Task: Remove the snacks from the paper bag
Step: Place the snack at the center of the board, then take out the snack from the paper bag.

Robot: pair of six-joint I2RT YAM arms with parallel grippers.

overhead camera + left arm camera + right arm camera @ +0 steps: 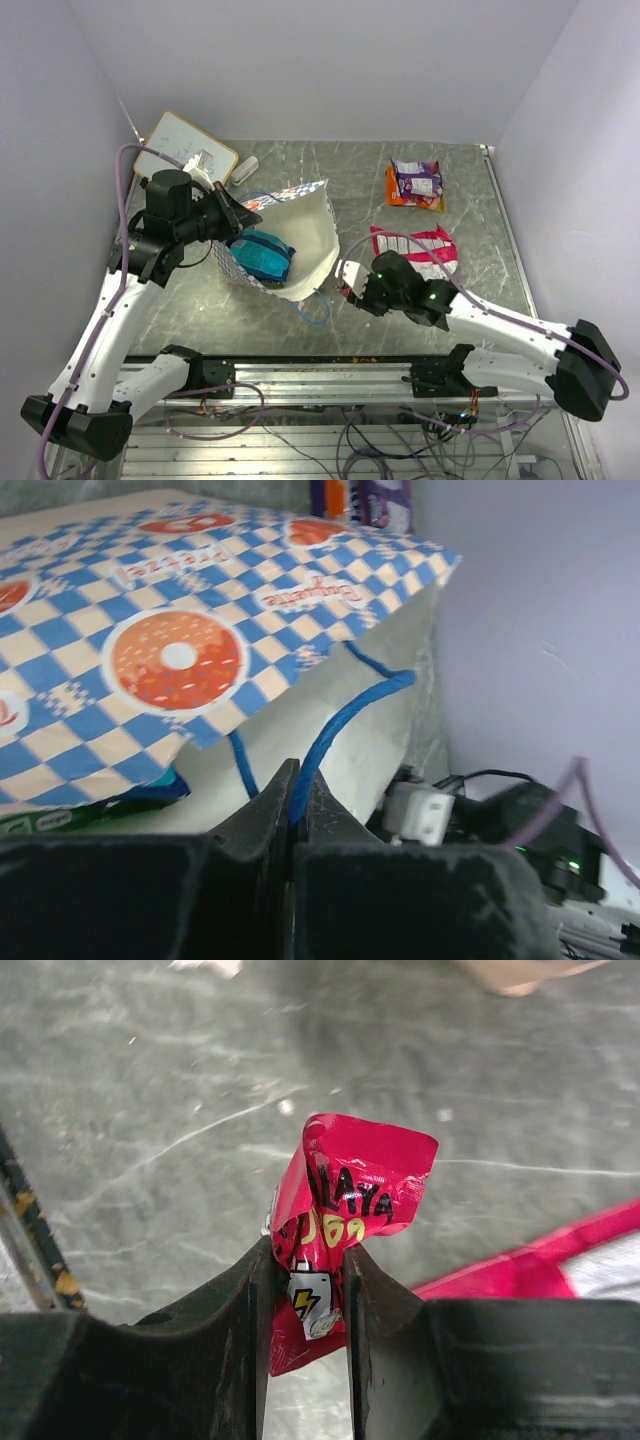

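Snack packet (262, 254), blue, lies in the paper bag (312, 228) at nine o'clock; likely light, crinkly and slippery, so pinch a sealed edge. Left gripper (297, 798) clamps the bag's cord handle (345, 720); right gripper (305, 1300) pinches a small red packet (345, 1210) at six o'clock.

Wide paper bag (315, 235) mouth, seemingly unblocked; whiteboard (180, 145) behind.
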